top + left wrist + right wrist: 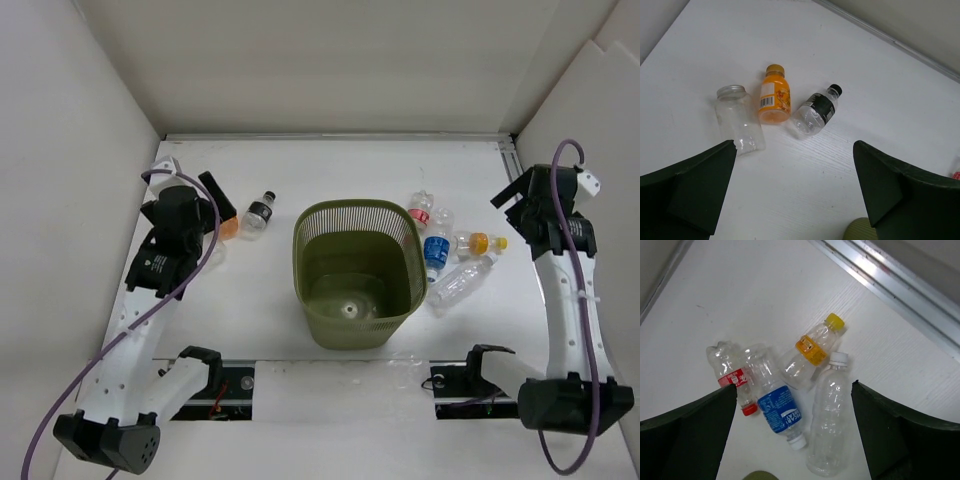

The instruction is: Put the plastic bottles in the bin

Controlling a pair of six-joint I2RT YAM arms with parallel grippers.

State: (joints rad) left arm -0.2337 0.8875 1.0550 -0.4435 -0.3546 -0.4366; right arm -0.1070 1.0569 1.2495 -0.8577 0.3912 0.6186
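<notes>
The olive-green mesh bin [355, 275] stands upright mid-table and looks empty. Left of it lie a black-labelled bottle [258, 214] and an orange bottle [229, 227]. In the left wrist view these are the black-labelled bottle [816, 111], the orange bottle [774, 95] and a clear jar [740, 119]. My left gripper [795, 145] hangs open above them, empty. Right of the bin lie red-labelled [730, 372], blue-labelled [775, 400], orange-labelled [810, 352] and plain white-capped [830, 425] bottles. My right gripper [794, 387] is open above them, empty.
White walls enclose the table on three sides. An aluminium rail [890, 285] runs along the back edge. The bin's rim shows at the bottom of the left wrist view [860, 231] and the right wrist view [757, 476]. The arm bases sit on a front rail [330, 378].
</notes>
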